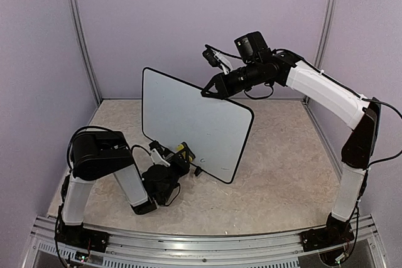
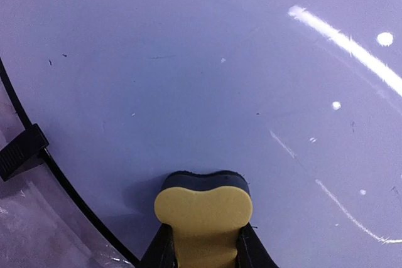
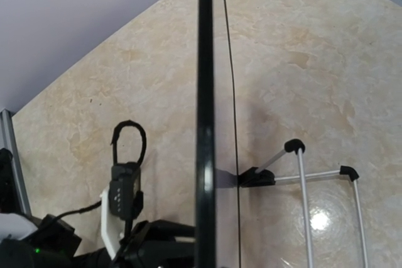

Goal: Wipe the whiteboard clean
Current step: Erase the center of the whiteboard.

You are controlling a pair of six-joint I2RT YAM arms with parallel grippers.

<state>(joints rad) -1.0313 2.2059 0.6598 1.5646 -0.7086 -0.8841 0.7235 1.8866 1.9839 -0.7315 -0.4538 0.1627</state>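
Note:
The whiteboard stands upright on the table, black-framed, its face nearly blank. In the left wrist view the whiteboard fills most of the picture, with tiny specks and light streaks. My left gripper is low at the board's lower left, shut on a yellow eraser. The eraser has its black felt pressed against the board, between my left gripper's fingers. My right gripper is shut on the board's top edge. The right wrist view looks down along the whiteboard's edge; its own fingers do not show there.
Behind the board a wire stand with black-tipped legs rests on the beige marble-patterned table. A black clip foot sits on the frame's lower left. Lilac walls close in the back and sides.

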